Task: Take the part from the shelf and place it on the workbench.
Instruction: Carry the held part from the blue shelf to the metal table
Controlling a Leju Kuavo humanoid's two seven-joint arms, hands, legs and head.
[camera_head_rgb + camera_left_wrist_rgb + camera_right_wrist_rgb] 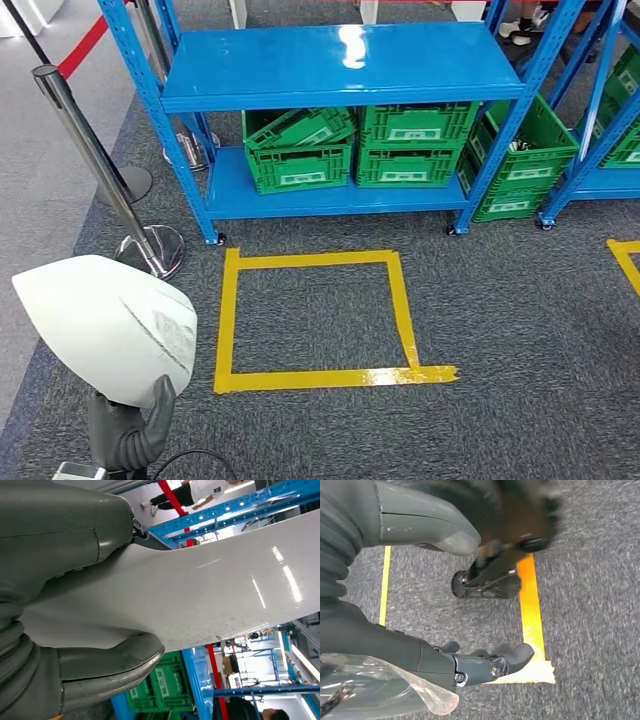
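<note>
Now the big white part [106, 325] is low on the robot's left side, above the grey carpet [528, 350]. The left hand [128, 430] grips it from below, thumb on one side and fingers on the other. The right hand [433, 605] hangs over the carpet, holding nothing, fingers apart. Ahead is a yellow tape square [317, 320], then the blue shelf [340, 65] with green crates [355, 145].
</note>
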